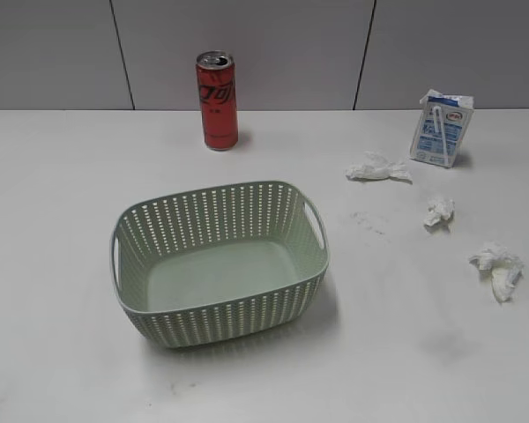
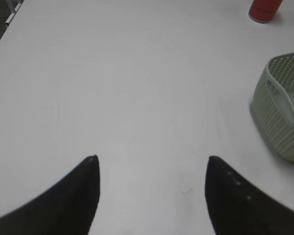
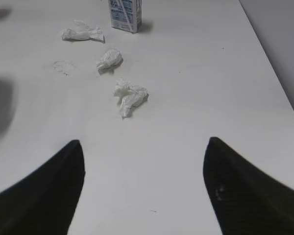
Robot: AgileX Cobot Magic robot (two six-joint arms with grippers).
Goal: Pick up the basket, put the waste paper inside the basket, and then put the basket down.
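Note:
The pale sage-green basket [image 1: 219,260] stands empty on the white table, left of centre; its left end also shows in the left wrist view [image 2: 281,110]. Three white waste paper wads lie to its right: a far one [image 1: 376,167] [image 3: 82,33], a middle one [image 1: 439,211] [image 3: 110,59] and a near one [image 1: 497,267] [image 3: 129,96]. My left gripper [image 2: 152,159] is open and empty over bare table, left of the basket. My right gripper [image 3: 143,142] is open and empty, in front of the near wad. Neither gripper shows in the exterior view.
A red drink can [image 1: 217,100] [image 2: 264,9] stands behind the basket. A white-and-blue drink carton [image 1: 443,129] [image 3: 125,14] stands at the back right behind the wads. The table's right edge [image 3: 274,73] runs close to the right gripper.

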